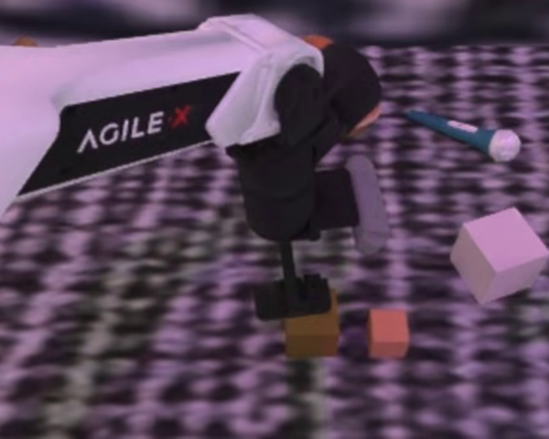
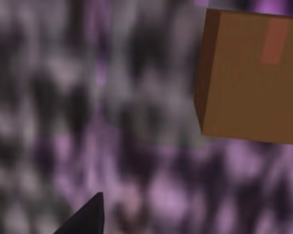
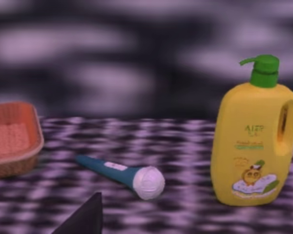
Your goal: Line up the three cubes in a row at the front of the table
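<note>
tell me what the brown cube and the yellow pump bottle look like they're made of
Brown cube: looks like wood or cardboard, matte, with flat brown faces and a faint reddish stripe; no clear grain, so it stays open. It sits under the left pincer.

Yellow pump bottle: looks like smooth moulded plastic with a soft sheen, a built-in handle, a green pump and a printed label.

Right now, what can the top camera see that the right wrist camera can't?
Only the top view shows the three cubes: the brown cube, the small orange cube beside it, and the big pink cube off to the right. It also shows the left arm reaching in, its pincer right over the brown cube.

Only the right wrist view clearly shows the yellow pump bottle and the orange basket.

Both show the teal stick with a white tip lying on the purple patterned table.
</note>
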Controlling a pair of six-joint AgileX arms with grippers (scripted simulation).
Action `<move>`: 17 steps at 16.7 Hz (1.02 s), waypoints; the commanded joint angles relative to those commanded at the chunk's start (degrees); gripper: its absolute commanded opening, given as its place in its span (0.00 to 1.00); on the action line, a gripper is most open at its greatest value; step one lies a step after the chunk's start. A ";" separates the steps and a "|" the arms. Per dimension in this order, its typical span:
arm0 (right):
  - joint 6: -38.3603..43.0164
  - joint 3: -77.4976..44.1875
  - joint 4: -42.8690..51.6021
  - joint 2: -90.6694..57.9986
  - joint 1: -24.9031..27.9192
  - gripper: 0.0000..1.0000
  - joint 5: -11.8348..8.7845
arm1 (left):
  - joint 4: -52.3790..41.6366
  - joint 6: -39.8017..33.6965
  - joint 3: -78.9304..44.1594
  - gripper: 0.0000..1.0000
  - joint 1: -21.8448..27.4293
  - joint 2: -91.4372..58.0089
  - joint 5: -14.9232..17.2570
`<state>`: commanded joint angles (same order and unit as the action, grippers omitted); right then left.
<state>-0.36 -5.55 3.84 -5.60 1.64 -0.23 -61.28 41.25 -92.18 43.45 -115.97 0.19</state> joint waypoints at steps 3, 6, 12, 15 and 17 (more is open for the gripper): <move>-0.64 -9.27 6.34 -10.32 1.38 1.00 -0.03 | 6.15 -3.84 9.36 1.00 -5.21 10.70 -0.48; -1.58 -20.72 14.62 -25.38 3.01 1.00 0.11 | 13.64 -9.15 22.41 1.00 -11.89 25.78 -0.85; -3.99 -45.88 34.25 -64.12 6.87 1.00 0.53 | 30.58 -22.13 54.50 1.00 -26.75 62.85 -0.96; -5.00 -57.25 43.07 -80.99 8.68 1.00 0.64 | 39.62 -28.57 69.78 1.00 -33.49 81.78 -0.83; -5.54 -64.30 48.13 -90.10 9.76 1.00 0.63 | 45.52 -32.39 78.06 1.00 -37.25 93.12 -0.71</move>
<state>-5.91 -69.86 51.98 -95.70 11.40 0.40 -15.76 8.85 -14.13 6.20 -22.84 -0.52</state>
